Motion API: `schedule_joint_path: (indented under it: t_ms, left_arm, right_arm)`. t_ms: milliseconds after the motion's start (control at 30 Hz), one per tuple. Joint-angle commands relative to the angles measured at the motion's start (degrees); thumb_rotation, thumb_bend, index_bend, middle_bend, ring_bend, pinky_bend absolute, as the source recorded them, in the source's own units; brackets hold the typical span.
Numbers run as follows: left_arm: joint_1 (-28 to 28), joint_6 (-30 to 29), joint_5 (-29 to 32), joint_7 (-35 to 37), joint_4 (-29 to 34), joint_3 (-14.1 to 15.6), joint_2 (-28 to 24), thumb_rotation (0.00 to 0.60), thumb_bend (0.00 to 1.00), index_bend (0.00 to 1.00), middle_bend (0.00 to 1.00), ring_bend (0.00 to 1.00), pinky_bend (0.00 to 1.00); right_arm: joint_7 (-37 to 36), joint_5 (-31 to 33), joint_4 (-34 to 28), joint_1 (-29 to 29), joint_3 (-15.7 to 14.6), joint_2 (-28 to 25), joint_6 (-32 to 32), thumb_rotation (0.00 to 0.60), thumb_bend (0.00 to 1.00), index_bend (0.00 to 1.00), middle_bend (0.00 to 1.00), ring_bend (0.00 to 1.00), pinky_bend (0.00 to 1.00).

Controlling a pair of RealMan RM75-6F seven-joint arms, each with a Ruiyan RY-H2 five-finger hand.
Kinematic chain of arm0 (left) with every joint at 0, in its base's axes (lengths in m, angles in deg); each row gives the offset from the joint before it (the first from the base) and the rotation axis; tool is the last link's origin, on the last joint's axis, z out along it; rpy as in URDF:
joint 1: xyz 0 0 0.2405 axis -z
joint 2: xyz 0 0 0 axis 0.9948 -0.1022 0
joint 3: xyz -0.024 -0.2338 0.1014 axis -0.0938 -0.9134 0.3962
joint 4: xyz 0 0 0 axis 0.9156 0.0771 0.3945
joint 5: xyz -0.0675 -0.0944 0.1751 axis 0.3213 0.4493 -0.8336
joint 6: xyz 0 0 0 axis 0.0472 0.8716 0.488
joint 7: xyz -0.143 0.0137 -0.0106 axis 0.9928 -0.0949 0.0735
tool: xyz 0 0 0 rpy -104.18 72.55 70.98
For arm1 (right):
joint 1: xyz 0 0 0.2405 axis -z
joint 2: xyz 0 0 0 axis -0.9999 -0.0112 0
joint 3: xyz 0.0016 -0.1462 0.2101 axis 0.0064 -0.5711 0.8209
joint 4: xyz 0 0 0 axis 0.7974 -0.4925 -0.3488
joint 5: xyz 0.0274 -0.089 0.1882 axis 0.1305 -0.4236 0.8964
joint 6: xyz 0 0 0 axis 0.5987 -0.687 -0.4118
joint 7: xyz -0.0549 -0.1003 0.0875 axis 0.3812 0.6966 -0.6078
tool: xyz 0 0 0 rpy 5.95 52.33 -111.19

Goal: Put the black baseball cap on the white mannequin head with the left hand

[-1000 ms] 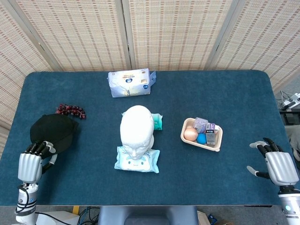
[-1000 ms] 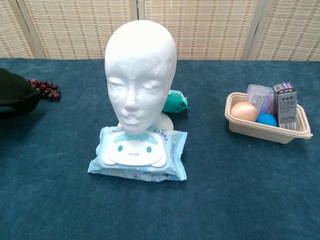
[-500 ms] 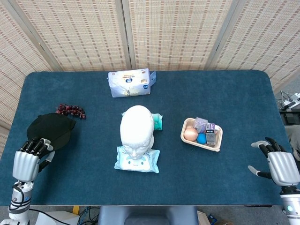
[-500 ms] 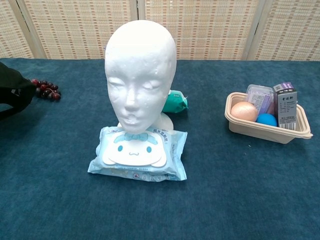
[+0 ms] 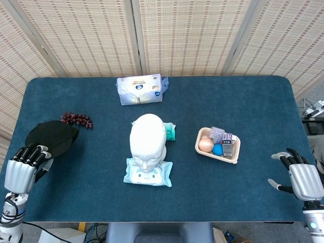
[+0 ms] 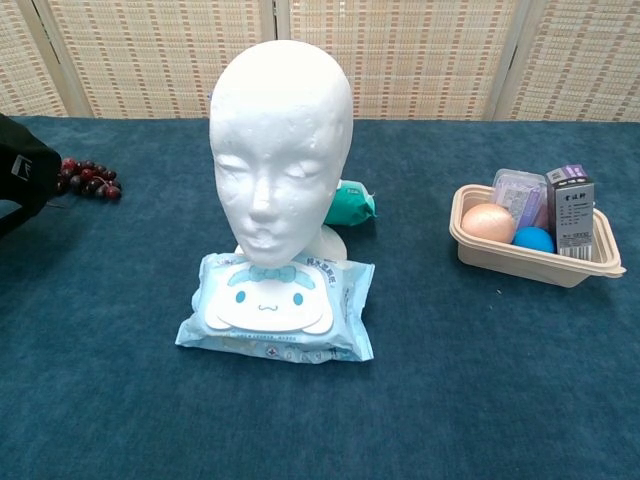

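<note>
The black baseball cap (image 5: 50, 135) is held up above the table's left edge, just below the grapes; in the chest view the black baseball cap (image 6: 20, 172) shows tilted up at the frame's left border. My left hand (image 5: 21, 169) grips its near edge, fingers curled over the rim. The white mannequin head (image 5: 148, 139) stands upright mid-table, face toward me, well right of the cap; the chest view shows the mannequin head (image 6: 280, 150) bare. My right hand (image 5: 299, 178) hovers near the front right edge, fingers spread and holding nothing.
A blue wet-wipes pack (image 5: 148, 173) lies in front of the head, a teal pack (image 5: 170, 131) behind it. Dark grapes (image 5: 77, 119) sit beside the cap. A beige tray (image 5: 198, 147) of small items stands to the right. A tissue pack (image 5: 142, 88) is at the back.
My left hand has risen, and the cap has lifted with it, tipping up in the chest view. The right hand has stayed put.
</note>
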Motion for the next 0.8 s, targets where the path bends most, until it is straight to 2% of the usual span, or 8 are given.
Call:
schedule_joint_path:
  t_ms: [33, 800]
  left_arm:
    - [0.30, -0.36, -0.06, -0.39, 0.58, -0.14, -0.56, 0.600, 0.40, 0.73, 0.50, 0.36, 0.51]
    - [5.62, -4.25, -0.97, -3.50, 5.34, -2.49, -5.94, 0.600, 0.41, 0.73, 0.51, 0.36, 0.51]
  right_arm:
    - [0.02, 0.02, -0.02, 0.00, 0.02, 0.00, 0.01, 0.600, 0.00, 0.33, 0.31, 0.16, 0.29]
    - [-0.05, -0.02, -0.04, 0.05, 0.07, 0.00, 0.09, 0.600, 0.00, 0.33, 0.31, 0.16, 0.29]
